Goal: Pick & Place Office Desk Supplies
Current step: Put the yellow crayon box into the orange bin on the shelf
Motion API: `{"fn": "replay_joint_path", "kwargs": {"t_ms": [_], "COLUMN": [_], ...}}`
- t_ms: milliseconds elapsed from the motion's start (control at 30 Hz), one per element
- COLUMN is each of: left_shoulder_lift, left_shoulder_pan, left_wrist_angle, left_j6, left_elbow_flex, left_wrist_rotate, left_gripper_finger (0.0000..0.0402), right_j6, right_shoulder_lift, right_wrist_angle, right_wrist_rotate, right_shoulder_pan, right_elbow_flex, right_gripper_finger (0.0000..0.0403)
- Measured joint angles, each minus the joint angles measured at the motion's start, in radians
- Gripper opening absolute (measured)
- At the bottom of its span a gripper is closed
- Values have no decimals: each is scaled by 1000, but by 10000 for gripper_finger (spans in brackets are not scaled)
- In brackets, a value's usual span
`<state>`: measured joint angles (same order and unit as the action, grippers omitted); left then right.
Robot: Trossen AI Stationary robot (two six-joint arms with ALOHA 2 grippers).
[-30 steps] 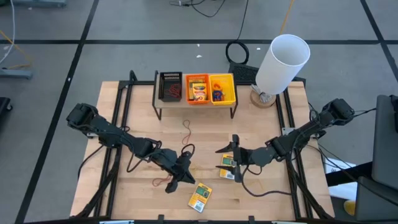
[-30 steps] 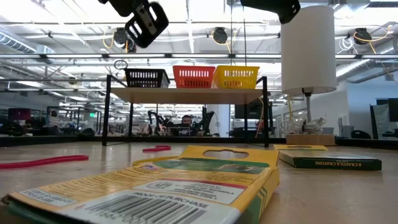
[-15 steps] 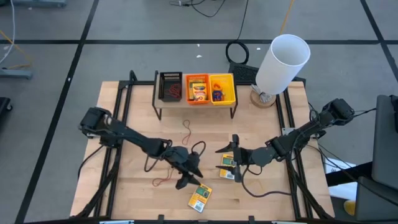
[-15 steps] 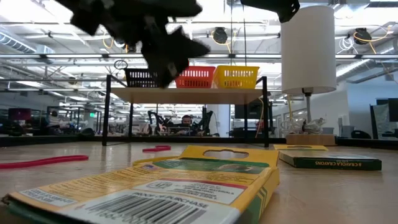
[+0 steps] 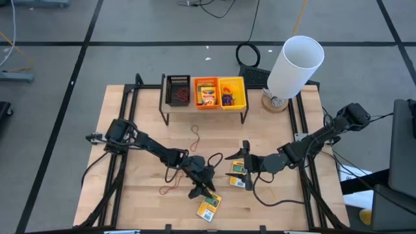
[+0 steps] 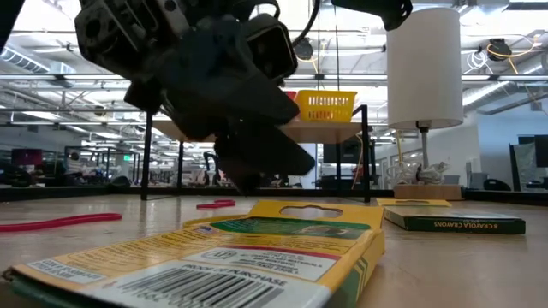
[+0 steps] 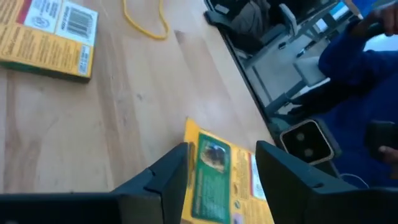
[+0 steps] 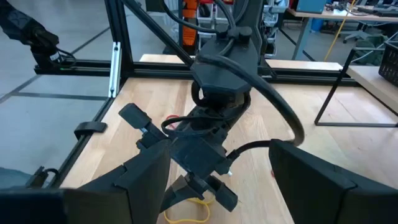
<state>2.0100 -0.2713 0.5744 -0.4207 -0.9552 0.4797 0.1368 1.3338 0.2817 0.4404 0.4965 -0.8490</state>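
My left gripper (image 5: 207, 187) fingers spread, empty, poised over yellow pack (image 5: 209, 205) near table (image 5: 130, 201) front edge; my right gripper (image 5: 242, 162) wide open, holding nothing, above one more pack (image 5: 238, 174) toward front right; orange band (image 5: 170, 189) lies front left

We've got the left arm stretched low toward the 6 o'clock side of the worktop, its end effector (image 5: 203, 188) angled down with fingers spread apart. Our right arm reaches in from 3 o'clock, its end effector (image 5: 242, 164) wide open and level.
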Motion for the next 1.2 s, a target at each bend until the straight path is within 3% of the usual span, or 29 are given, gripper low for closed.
{"fn": "replay_joint_path", "kwargs": {"t_ms": [1200], "left_shoulder_lift": [2], "left_shoulder_pan": [-62], "left_wrist_angle": [-154], "left_j6": [11], "left_elbow_flex": [-1], "left_wrist_rotate": [-167], "left_gripper_finger": [170], "right_j6": [0], "right_shoulder_lift": [0], "right_wrist_angle": [-2], "right_wrist_rotate": [0], "right_shoulder_pan": [0], "right_elbow_flex": [0], "right_gripper_finger": [262]}}
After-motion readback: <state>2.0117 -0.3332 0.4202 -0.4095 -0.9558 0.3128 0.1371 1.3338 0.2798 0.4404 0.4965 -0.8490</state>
